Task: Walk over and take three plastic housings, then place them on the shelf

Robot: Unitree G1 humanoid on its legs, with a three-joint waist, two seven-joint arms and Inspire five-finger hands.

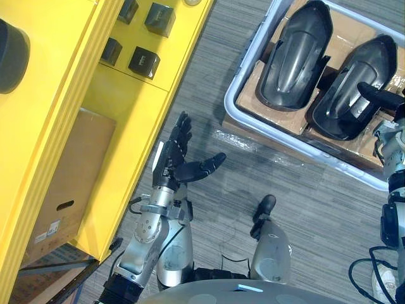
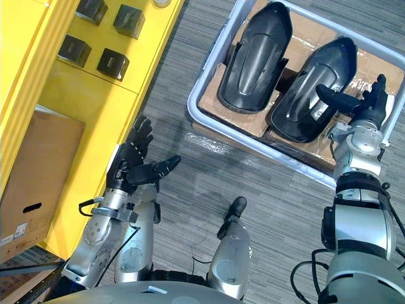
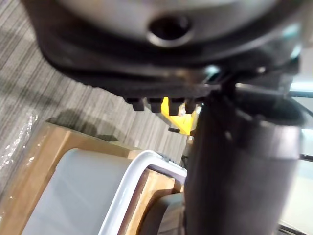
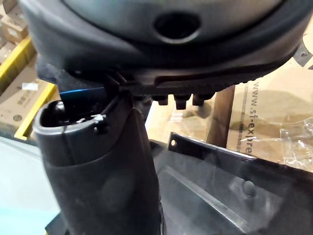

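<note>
Two black plastic housings lie side by side on cardboard in a white bin [image 2: 213, 54] on the floor: one on the left [image 2: 253, 60], one on the right [image 2: 310, 95]. My right hand [image 2: 366, 106] is open at the right housing's right side, thumb stretched across its rim and fingers straight. Whether it touches the housing I cannot tell. The right wrist view has that thumb [image 4: 102, 161] above the housing's dark inner side [image 4: 220, 191]. My left hand [image 1: 177, 158] is open and holds nothing, above the carpet beside the yellow shelf [image 1: 95, 101].
Several small black boxes [image 1: 144, 61] sit on the yellow shelf's lower level. A brown cardboard box [image 1: 69, 183] stands on the same level. Grey carpet runs between the shelf and the bin. The left wrist view shows the bin's white rim [image 3: 132, 181].
</note>
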